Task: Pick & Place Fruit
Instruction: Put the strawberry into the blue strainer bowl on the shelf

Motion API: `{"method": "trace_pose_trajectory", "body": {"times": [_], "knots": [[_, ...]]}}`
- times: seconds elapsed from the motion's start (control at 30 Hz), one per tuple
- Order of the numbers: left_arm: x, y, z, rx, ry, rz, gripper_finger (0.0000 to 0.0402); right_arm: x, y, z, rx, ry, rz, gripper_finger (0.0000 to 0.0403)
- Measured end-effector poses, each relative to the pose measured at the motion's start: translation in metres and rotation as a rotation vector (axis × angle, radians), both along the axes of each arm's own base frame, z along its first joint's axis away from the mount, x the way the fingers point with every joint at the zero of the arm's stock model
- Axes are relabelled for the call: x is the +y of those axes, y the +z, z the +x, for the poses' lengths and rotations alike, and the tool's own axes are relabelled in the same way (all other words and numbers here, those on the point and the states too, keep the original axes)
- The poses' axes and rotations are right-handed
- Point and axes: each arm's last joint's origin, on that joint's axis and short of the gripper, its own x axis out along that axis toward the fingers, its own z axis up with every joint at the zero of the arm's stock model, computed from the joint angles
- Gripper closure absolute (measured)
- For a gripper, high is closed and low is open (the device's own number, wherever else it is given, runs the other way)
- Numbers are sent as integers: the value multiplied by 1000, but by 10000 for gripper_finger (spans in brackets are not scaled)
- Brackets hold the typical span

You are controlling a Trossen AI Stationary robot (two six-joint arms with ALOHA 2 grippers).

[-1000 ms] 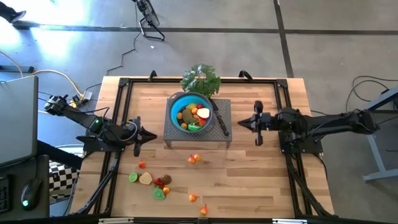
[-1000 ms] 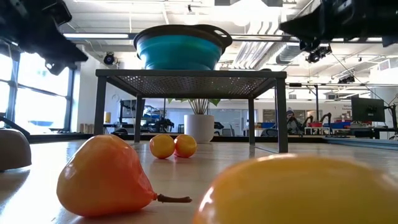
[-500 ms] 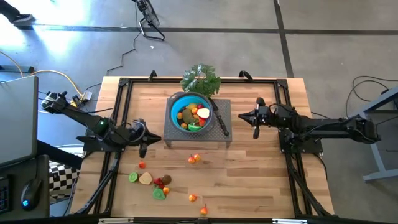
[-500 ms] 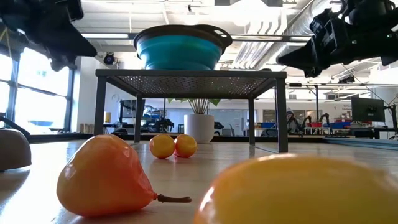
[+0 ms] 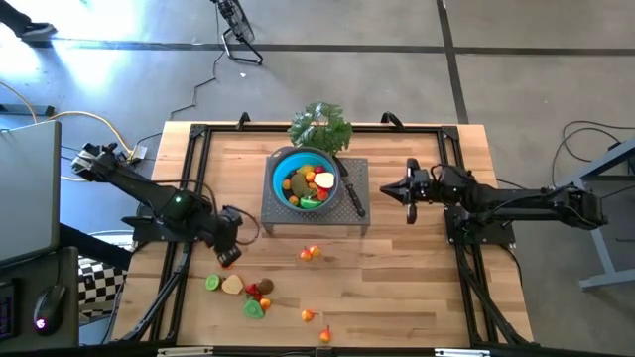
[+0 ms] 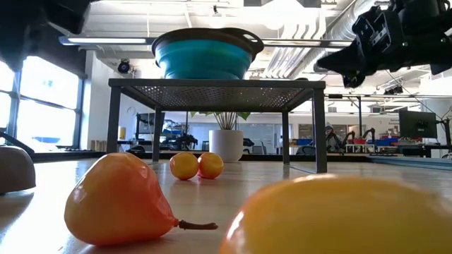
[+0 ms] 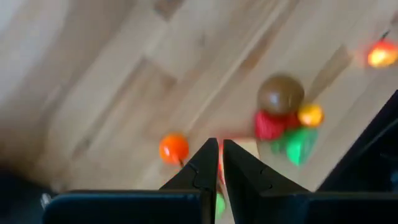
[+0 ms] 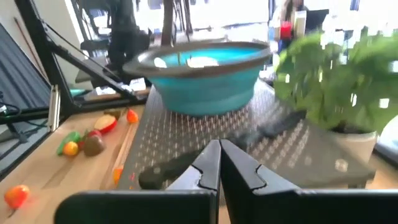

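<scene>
Small toy fruits lie loose on the wooden table's near part: a cluster (image 5: 243, 288), a small orange one (image 5: 226, 263), an orange pair (image 5: 312, 253), two more (image 5: 309, 315). Others fill the blue bowl (image 5: 306, 181), which stands on a grey mesh stand (image 5: 316, 220). My left gripper (image 5: 229, 259) hangs shut, fingers pointing down, well above the small orange fruit (image 7: 173, 148), with the cluster (image 7: 281, 118) beyond. My right gripper (image 5: 389, 188) is shut in the air right of the stand, aimed at the bowl (image 8: 205, 71).
A black-handled knife (image 5: 352, 193) lies on the stand beside the bowl, and also shows close ahead of my right gripper (image 8: 186, 165). A leafy green bunch (image 5: 320, 126) stands behind the bowl. Black frame rails (image 5: 189, 178) run along the table's edges. Bare wood lies right of the stand.
My left gripper has swung from beside the stand toward the table's near edge and tipped its fingers downward over the small orange fruit. My right gripper has shifted a little toward the far edge and come down slightly, and is still moving. No fruit has moved.
</scene>
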Motion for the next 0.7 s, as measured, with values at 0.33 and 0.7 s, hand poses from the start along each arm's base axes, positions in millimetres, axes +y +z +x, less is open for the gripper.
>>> {"method": "trace_pose_trajectory", "body": {"times": [0.33,0.7], "knots": [[-50,-10,-35,87,101,-5,380,2,10,0,-101,87,-73,401],[-65,-11,-63,-26,289,52,380,2,10,0,-102,80,-27,401]]}}
